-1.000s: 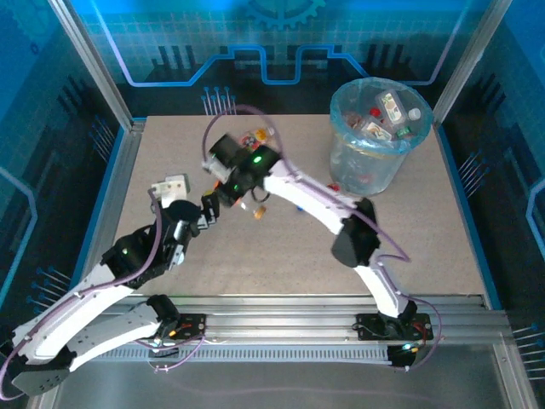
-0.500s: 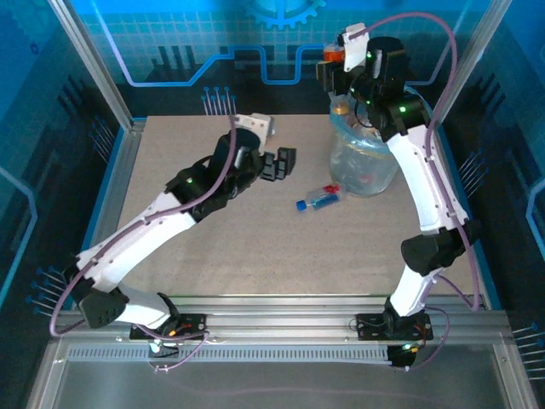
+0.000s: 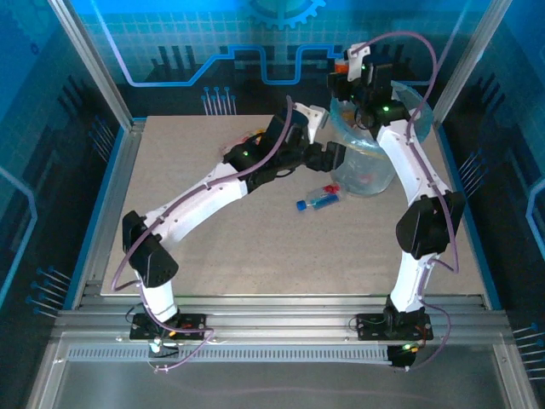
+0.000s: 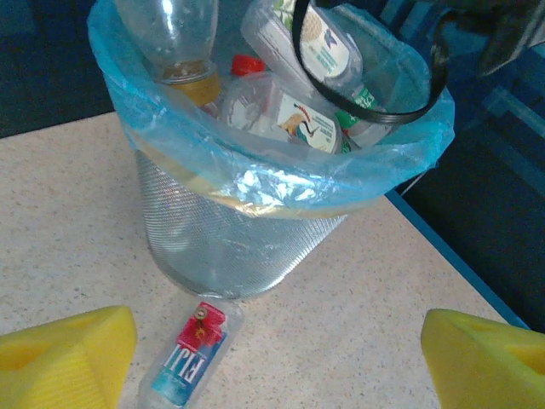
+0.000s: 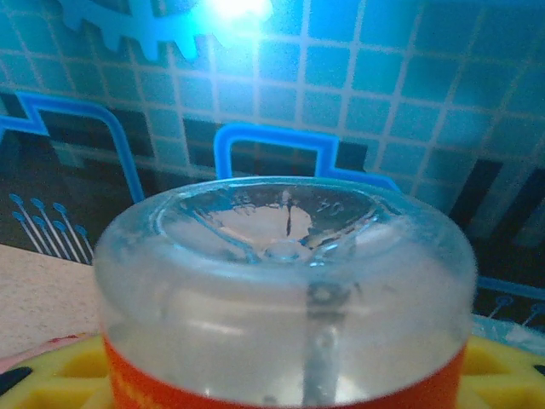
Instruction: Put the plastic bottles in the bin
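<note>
One bottle (image 3: 318, 198) flat on table (image 3: 255, 247), long axis twd bin (image 3: 366, 175).

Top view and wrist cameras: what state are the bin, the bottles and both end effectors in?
bin: upright, bag-lined, several bottles inside.
Fiji bottle: lying on its side on the table beside the bin.
held bottle: clamped near its base, not yet released.
left end effector: open, empty, facing the bin.
right end effector: shut on the held bottle.
</note>
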Motion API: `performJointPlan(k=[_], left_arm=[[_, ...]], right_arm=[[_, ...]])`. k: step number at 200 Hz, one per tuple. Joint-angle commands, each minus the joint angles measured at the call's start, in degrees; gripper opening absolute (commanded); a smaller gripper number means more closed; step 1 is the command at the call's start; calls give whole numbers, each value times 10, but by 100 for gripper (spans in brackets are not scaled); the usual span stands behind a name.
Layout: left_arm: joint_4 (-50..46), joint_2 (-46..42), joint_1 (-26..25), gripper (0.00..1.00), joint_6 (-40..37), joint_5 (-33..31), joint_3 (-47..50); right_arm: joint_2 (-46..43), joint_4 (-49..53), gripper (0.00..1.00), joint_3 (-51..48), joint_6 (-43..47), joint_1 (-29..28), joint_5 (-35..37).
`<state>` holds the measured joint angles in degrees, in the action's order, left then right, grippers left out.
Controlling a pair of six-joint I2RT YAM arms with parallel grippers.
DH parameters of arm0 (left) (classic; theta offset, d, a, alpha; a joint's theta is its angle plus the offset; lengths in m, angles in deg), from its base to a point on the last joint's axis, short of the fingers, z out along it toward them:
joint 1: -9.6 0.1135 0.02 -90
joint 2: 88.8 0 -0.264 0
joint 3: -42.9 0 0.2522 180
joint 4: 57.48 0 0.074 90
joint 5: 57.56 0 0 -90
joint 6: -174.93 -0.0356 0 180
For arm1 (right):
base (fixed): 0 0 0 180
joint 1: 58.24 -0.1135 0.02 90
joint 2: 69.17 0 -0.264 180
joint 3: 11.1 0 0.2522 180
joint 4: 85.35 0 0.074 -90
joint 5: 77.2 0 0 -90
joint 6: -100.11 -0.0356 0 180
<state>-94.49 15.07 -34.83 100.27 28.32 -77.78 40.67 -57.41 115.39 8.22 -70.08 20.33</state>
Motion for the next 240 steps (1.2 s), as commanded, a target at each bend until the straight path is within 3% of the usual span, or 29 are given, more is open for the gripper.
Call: performJointPlan(k=[1, 17, 46, 60, 98, 120, 145, 178, 195, 212, 240], left_arm=[[17, 7, -3, 89, 13, 21, -23], [17, 11, -3, 89, 14, 24, -22], [14, 11, -4, 89, 18, 27, -17], [15, 7, -3, 89, 19, 25, -11], [24, -10, -3, 89, 19, 17, 12], [27, -16, -3, 89, 17, 11, 25], [28, -22, -3, 89, 17, 9, 36], [26, -27, -3, 89, 14, 4, 47], [26, -28, -3, 89, 12, -3, 49], [28, -31, -2, 89, 12, -5, 53], [35, -32, -2, 89, 13, -5, 63]], right_arm=[[-29, -53, 59, -31, -6, 14, 23], [-38, -49, 63, -45, -12, 20, 22], [-64, -53, 83, -72, -12, 25, 23], [-75, -42, 88, -67, -12, 25, 31], [-97, -37, 86, -48, -7, 26, 47], [-78, -30, 77, -14, 0, 29, 34], [7, 68, 65, 106, -18, 46, 23], [226, 334, 58, 463, -48, 77, -1], [301, 426, 54, 566, -63, 83, -15], [281, 452, 51, 496, -68, 81, -32], [140, 319, 50, 189, -66, 71, -40]])
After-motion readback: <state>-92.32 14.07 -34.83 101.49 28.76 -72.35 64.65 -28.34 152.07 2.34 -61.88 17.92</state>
